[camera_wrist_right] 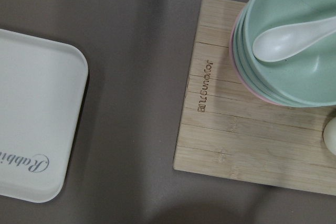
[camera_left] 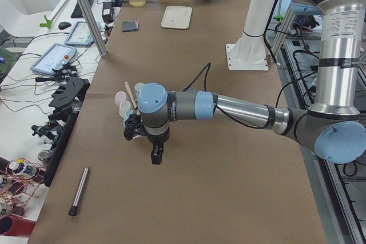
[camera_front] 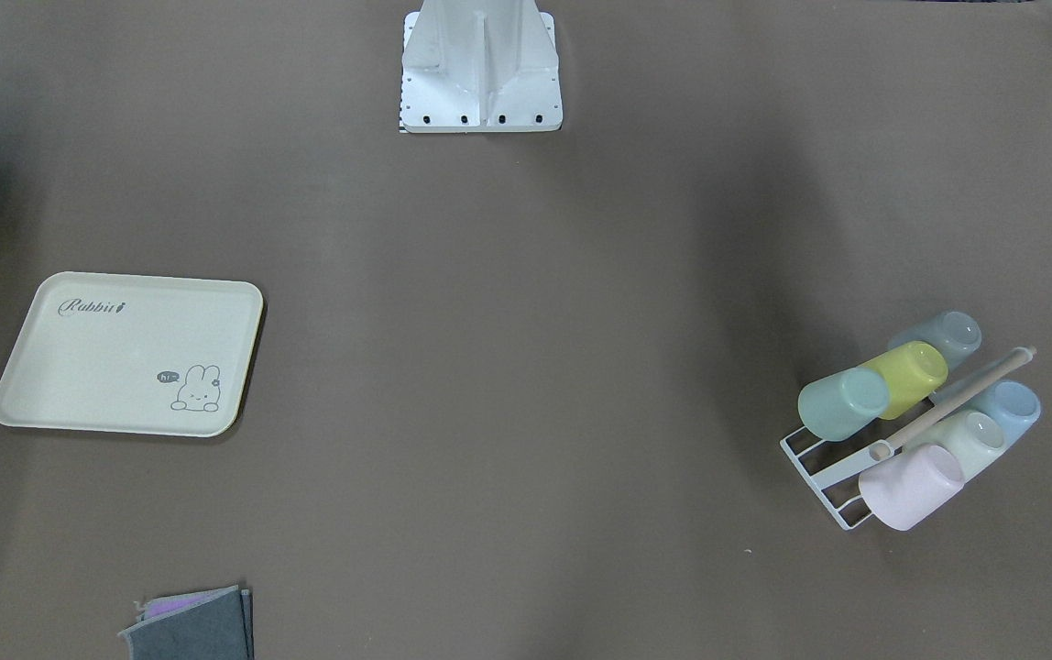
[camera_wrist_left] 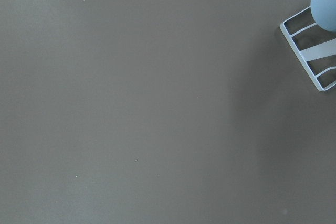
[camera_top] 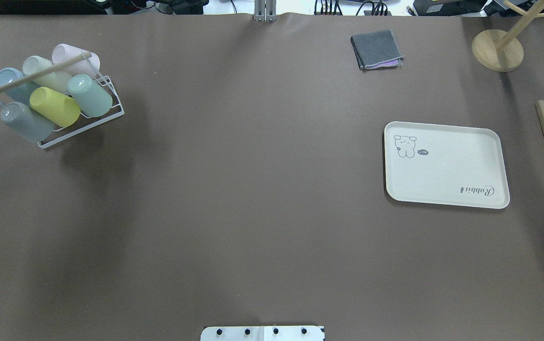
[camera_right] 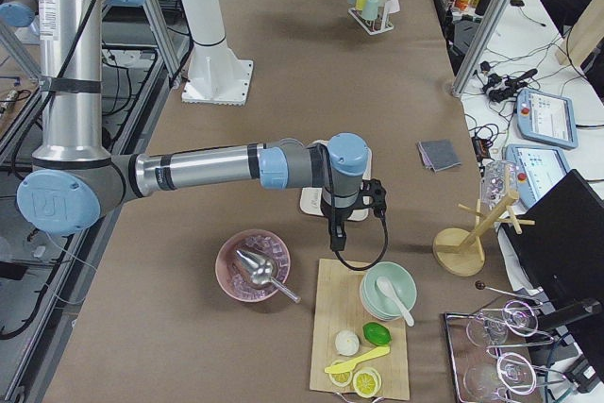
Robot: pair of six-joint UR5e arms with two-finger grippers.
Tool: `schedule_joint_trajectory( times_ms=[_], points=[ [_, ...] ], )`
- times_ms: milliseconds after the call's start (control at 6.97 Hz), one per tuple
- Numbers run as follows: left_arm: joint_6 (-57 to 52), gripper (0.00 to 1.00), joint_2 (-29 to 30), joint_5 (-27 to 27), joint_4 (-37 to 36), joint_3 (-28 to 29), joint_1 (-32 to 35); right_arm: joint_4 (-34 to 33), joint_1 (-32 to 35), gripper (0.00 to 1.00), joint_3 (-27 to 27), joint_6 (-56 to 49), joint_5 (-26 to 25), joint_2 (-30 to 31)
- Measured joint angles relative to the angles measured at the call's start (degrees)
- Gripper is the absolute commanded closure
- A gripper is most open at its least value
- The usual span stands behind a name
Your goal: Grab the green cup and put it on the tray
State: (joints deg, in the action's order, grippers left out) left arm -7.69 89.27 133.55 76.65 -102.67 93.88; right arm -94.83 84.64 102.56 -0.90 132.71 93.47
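The green cup (camera_front: 842, 403) stands upside down in a white wire rack (camera_front: 819, 477) with other pastel cups; it also shows in the overhead view (camera_top: 90, 95). The cream tray (camera_front: 127, 353) with "Rabbit" script lies flat and bare at the other end of the table (camera_top: 447, 166). My left gripper (camera_left: 155, 155) shows only in the exterior left view, hanging above the table beside the rack; I cannot tell if it is open. My right gripper (camera_right: 336, 238) shows only in the exterior right view, above the gap between tray (camera_wrist_right: 31, 129) and wooden board; I cannot tell its state.
The rack also holds yellow (camera_front: 911, 376), pink (camera_front: 911, 486), cream (camera_front: 970, 440) and blue (camera_front: 1012, 408) cups under a wooden rod. A folded grey cloth (camera_top: 377, 49), a wooden stand (camera_top: 497, 49) and a bamboo board (camera_wrist_right: 252, 124) with green bowls (camera_wrist_right: 294, 40) lie near the tray.
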Motion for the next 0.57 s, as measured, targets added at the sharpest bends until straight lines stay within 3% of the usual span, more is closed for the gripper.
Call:
schedule_joint_trajectory(
  times_ms=[574],
  points=[
    [0.04, 0.02, 0.20, -0.02, 1.54, 0.09, -0.01, -0.02, 0.00, 0.00, -0.21, 0.05, 0.09, 0.04]
  ],
)
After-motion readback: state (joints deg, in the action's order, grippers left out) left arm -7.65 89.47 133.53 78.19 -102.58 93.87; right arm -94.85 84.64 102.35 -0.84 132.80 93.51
